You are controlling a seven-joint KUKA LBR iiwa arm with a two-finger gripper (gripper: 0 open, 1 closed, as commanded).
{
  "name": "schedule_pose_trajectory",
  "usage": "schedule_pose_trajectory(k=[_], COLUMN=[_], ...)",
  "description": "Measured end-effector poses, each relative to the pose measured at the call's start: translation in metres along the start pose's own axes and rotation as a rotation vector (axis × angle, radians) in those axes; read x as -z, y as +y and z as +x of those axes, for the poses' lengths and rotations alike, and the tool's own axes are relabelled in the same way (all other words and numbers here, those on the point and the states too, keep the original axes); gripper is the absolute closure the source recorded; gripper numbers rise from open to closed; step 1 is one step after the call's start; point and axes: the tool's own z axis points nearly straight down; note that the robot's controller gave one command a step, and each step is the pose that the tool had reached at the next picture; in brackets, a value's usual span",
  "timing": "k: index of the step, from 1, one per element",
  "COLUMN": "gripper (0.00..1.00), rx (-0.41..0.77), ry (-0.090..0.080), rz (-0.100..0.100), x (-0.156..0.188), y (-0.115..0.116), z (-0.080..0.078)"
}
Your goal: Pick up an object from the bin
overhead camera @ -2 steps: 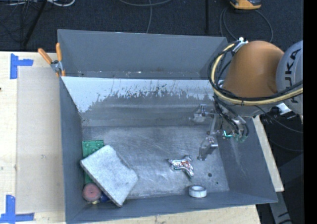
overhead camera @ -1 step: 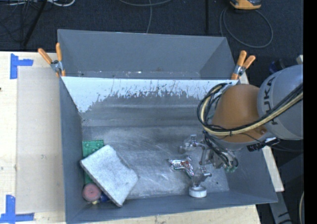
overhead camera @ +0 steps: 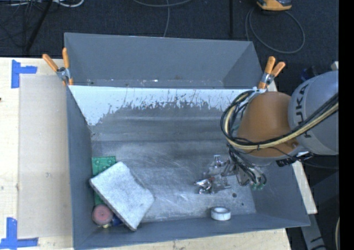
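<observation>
The claw [overhead camera: 215, 180] hangs low in the grey metal bin [overhead camera: 166, 133]; wide or narrow, I cannot tell. Nearby, a small white tape ring [overhead camera: 220, 213] looks light and stiff: pinch across its rim.

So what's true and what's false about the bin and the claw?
1. The claw is over the right part of the bin. True.
2. The white ring is in the claw. False: it lies on the bin floor, apart from the claw, by the near wall.
3. The pale speckled block lies at the left. True.
4. The pink round thing sits on top of the block. False: it lies beside it, in the near left corner.
5. A green thing peeks out at the block's far edge. True.
</observation>
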Motion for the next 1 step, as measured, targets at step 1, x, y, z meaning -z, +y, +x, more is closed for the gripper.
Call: schedule_pose_trajectory(k=[1], gripper=[1.00], rx=[0.154], ry=[-0.007], rz=[0.002], x=[0.1200], y=[0.0009], z=[0.0075])
